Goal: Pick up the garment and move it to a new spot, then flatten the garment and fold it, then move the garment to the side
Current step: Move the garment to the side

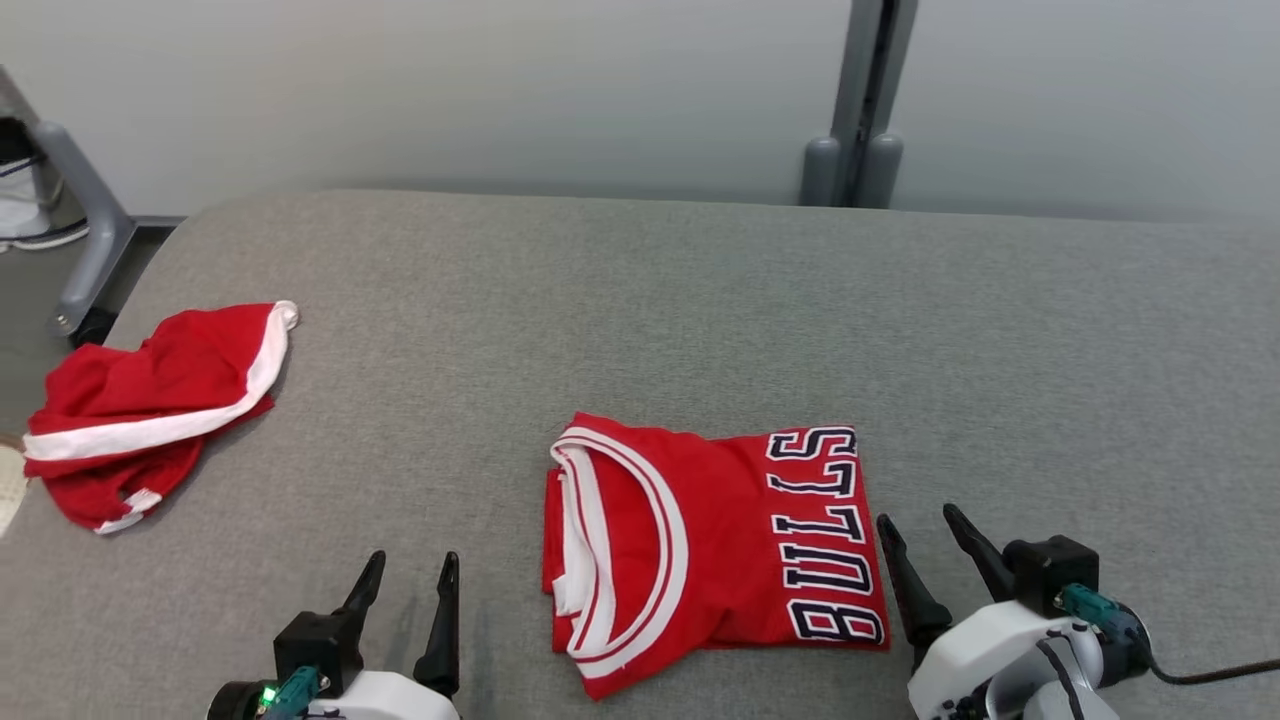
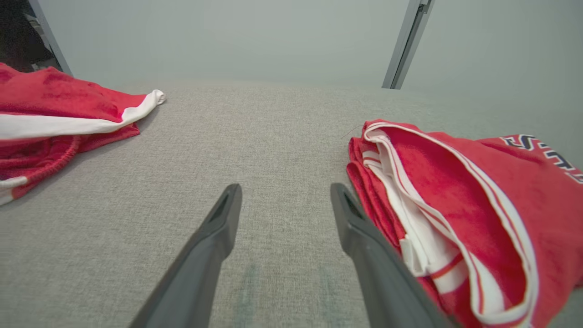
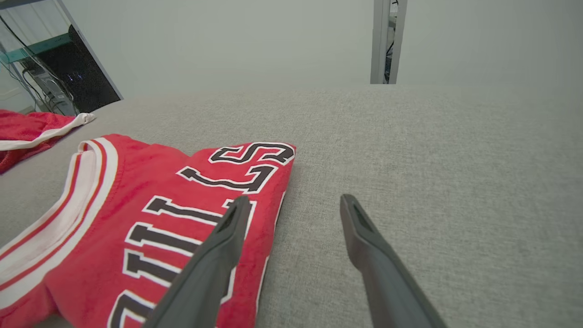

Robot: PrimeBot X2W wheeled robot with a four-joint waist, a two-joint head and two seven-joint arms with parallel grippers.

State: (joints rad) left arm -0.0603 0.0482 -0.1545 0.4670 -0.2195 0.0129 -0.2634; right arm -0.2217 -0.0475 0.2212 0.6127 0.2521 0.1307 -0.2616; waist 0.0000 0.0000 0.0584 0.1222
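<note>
Both grippers are released, fingers spread and holding nothing. The left gripper (image 1: 415, 556) rises from the lower left of the head view with its dark fingers pointing away from the robot, low over the grey padded surface (image 1: 700, 300). In the left wrist view, the finger on the jersey's side lies just beside the collar-side edge of the folded jersey (image 1: 715, 540); whether it touches the cloth cannot be told. The right gripper (image 1: 916, 514) sits at the lower right on its pale forearm, angled slightly inward, with a dark cable (image 1: 1215, 672) trailing off its wrist. In the right wrist view, one of its fingers crosses the lettered edge of the jersey and the other lies over bare surface. The jersey lies between the two grippers near the surface's front edge, folded into a rough rectangle, its white-trimmed neckline toward the left gripper and the BULLS lettering running along the side by the right gripper. Wide bare surface stretches beyond it and to the right, up to the pale wall (image 1: 500, 80) and a grey post (image 1: 860, 100). Well apart at the far left, a crumpled red and white garment (image 1: 150, 410) rests by the surface's left edge, with a grey metal leg (image 1: 90, 230) beyond it.
</note>
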